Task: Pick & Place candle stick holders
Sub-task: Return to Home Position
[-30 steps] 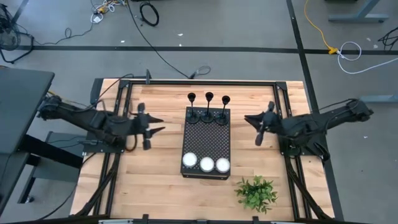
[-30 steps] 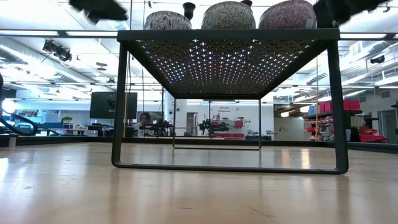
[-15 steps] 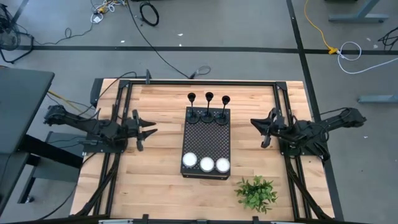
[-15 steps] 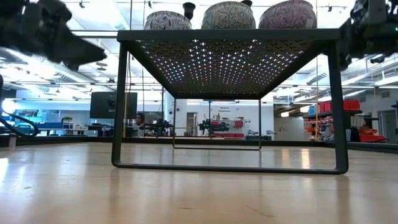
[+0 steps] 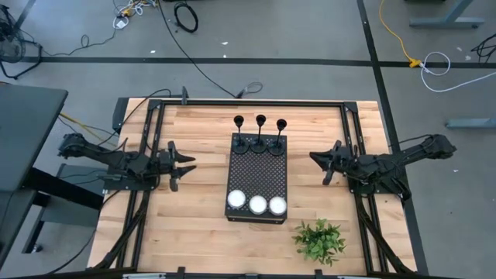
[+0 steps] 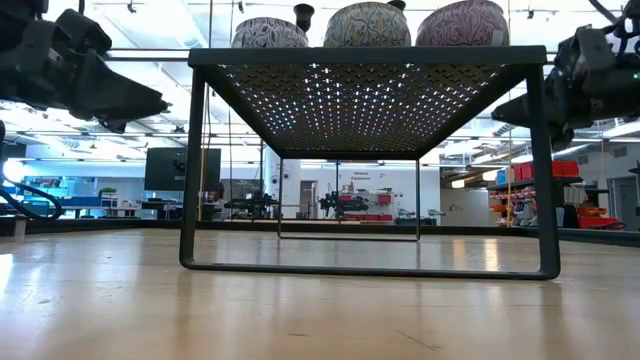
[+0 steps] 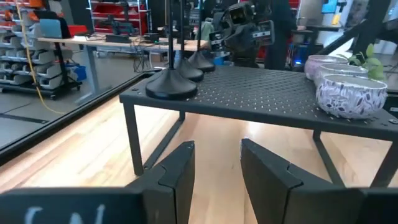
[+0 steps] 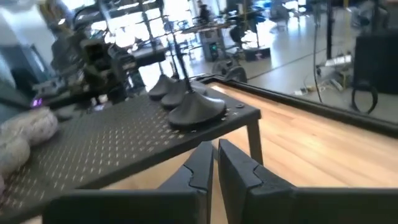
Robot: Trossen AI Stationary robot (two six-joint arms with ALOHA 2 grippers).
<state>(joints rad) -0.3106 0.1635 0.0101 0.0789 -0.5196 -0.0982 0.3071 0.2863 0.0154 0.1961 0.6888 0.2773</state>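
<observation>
Three slim black candle stick holders [image 5: 260,132] stand in a row by their round bases [image 7: 170,87] on the far end of a black perforated box [image 5: 257,174] at mid table. My left gripper [image 5: 187,163] hovers open and level to the left of the box, pointing at it. My right gripper [image 5: 315,160] hovers shut and level to the right of the box. Each sits about level with the box top and well clear of it, as the left gripper [image 6: 158,101] and right gripper [image 6: 500,107] show in the low view. Nothing is between the left fingers [image 7: 177,171] or right fingers [image 8: 202,163].
Three white tealight candles in patterned cups [image 5: 258,204] stand on the near end of the box. A small green plant [image 5: 319,240] sits near the table's front right. Black frame rails [image 5: 147,147] run along the left, right and far edges.
Both grippers have come down from above the box to about the height of its top, and both arms have folded back a little toward their own table edges. The right gripper has rolled somewhat about its pointing line. The holders have kept still.
</observation>
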